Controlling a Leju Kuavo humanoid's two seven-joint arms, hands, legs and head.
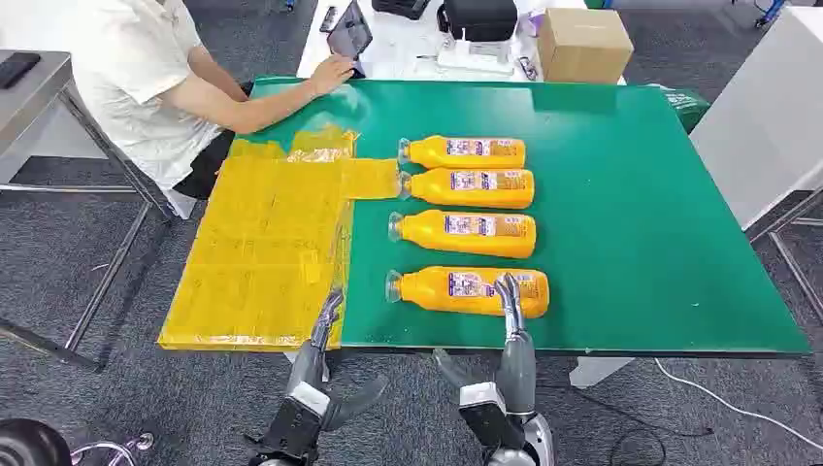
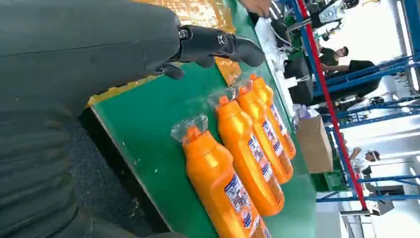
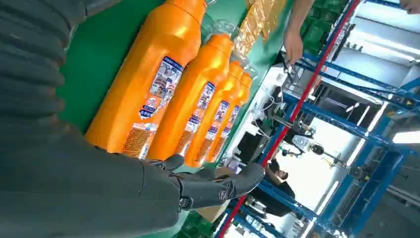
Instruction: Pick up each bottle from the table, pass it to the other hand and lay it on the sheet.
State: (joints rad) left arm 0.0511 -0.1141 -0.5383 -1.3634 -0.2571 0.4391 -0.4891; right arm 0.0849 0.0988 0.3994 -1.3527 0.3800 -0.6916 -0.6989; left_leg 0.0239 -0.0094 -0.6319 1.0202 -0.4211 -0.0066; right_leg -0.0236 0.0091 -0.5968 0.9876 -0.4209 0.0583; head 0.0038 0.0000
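Orange labelled bottles [image 1: 467,233] lying in row

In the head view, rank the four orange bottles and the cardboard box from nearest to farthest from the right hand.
From the right hand:
1. nearest bottle, under its fingers at the table's front edge.
2. second bottle, next row back.
3. third bottle.
4. fourth bottle, rearmost.
5. cardboard box, beyond the green table.

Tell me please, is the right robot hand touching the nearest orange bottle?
No. In the head view the right robot hand overlaps the nearest orange bottle, but the hand is above the bottle, not touching it.
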